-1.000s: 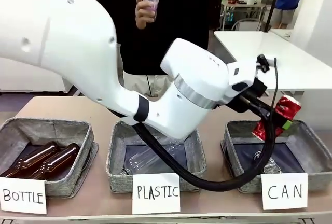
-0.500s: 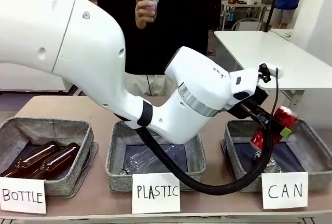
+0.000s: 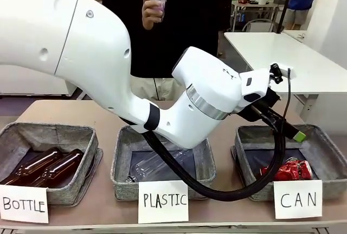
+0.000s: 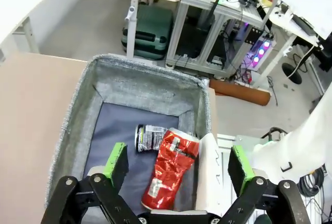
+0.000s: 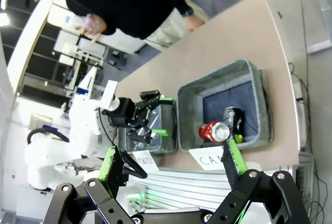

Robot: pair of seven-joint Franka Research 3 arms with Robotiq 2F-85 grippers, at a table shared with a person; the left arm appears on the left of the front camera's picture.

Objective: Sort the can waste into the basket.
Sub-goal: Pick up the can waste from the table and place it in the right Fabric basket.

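The left gripper (image 4: 176, 164) hangs with its jaws spread and empty directly above the basket (image 4: 78, 110), where the red can (image 4: 170, 168) lies below beside the silver can (image 4: 148, 137), so the release step appears done and the next move calls for retreat.

I see a shiny red can (image 4: 169, 169) with white lettering beside a silver-grey can (image 4: 148, 137) with dark print, in the grey woven basket (image 4: 78, 111) with dark lining. Its sign (image 3: 297, 199) is white with black letters. My left gripper (image 4: 177, 168) is black with green pads (image 4: 116, 161).
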